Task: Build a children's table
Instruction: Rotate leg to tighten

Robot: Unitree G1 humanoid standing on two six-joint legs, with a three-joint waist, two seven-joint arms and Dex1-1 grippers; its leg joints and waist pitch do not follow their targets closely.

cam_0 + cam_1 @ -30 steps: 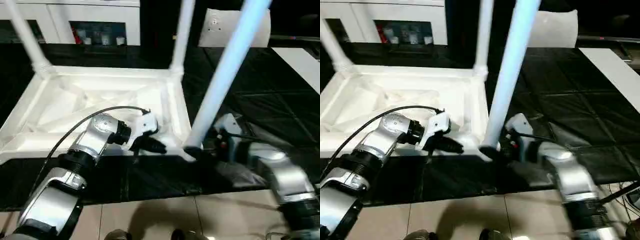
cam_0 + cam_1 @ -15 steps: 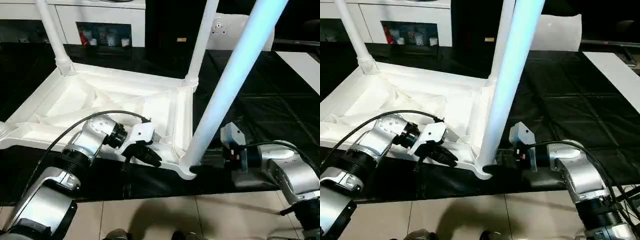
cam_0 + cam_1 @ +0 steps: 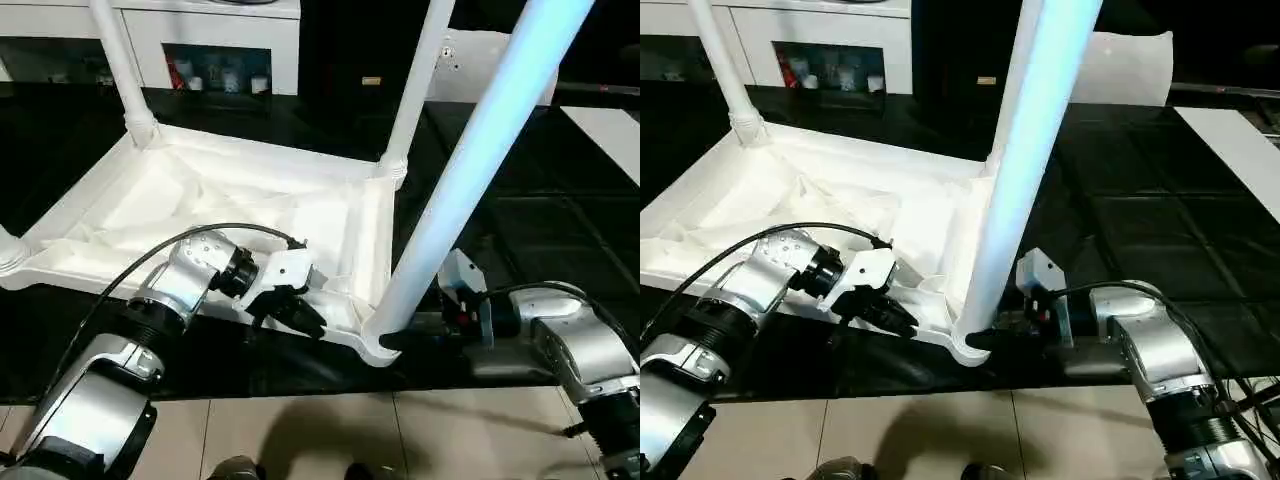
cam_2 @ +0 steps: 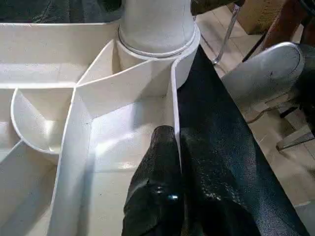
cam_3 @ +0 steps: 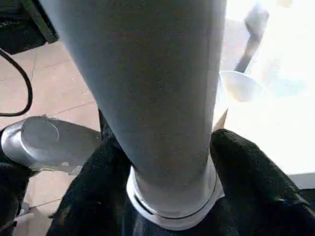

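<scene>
The children's table lies upside down on a black mat, its ribbed white top (image 3: pixel 200 200) facing up. Four white legs stand in corner sockets: far left (image 3: pixel 120 60), far right (image 3: pixel 420 80), near right and near left. My left gripper (image 3: pixel 305 318) is shut on the near rim wall, close to the near right corner; the left wrist view has its fingers (image 4: pixel 162 162) pinching that thin wall. My right gripper (image 3: pixel 400 340) reaches in from the right at the near right leg's base. Its black fingers (image 5: pixel 246 182) press against both sides of the leg (image 5: pixel 147 73) just above the socket.
The black mat (image 3: pixel 520 230) ends near my forearms, with beige floor tiles (image 3: pixel 300 430) below it. A white cabinet (image 3: pixel 200 40) stands at the back, a white panel (image 3: pixel 490 60) behind the near right leg, and a white board (image 3: pixel 610 130) at the far right.
The camera has shifted, so the whole picture moved. My right gripper's fingers have closed in around the near right leg's base. My left gripper stays on the rim.
</scene>
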